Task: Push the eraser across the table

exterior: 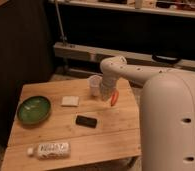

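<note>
The eraser point(86, 121), a small flat black block, lies near the middle of the light wooden table point(116, 135). My gripper point(113, 98) hangs above the table's far right part, up and to the right of the eraser and apart from it, its end pointing down. The white arm reaches in from the right.
A green bowl point(34, 109) sits at the table's left. A pale white square pad point(70, 101) lies between bowl and gripper. A white cup point(95, 84) stands at the far edge, just left of the gripper. A clear labelled bottle point(49, 149) lies at the front left.
</note>
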Controlling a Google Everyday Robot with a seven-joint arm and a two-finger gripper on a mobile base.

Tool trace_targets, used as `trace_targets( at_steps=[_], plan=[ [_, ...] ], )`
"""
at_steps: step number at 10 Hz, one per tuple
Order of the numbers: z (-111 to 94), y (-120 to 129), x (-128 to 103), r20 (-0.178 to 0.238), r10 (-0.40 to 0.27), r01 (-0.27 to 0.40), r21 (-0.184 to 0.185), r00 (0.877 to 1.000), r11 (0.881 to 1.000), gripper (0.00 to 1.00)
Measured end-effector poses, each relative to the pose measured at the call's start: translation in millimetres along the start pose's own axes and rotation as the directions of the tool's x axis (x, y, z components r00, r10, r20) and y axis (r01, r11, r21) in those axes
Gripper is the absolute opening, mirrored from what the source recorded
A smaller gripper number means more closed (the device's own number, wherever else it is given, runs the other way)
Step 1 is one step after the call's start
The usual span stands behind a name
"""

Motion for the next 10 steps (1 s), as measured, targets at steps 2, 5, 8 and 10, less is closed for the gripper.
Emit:
trace_targets(
  at_steps=[2,5,8,10],
  plan=[
    [-6.5,22.8,27.0,0.002,-0.016,0.016,-0.036,1.000,0.999,0.57],
    [-3.6,42.2,53.6,0.011,-0.010,0.011,-0.051,1.000,0.999,0.53],
    [-1.1,44.0,52.4,0.038,0.029,-0.027,-0.046,0.999,0.999,0.23],
    [3.7,57.8,52.4,0.037,0.031,-0.030,-0.039,0.999,0.999,0.03]
  ],
)
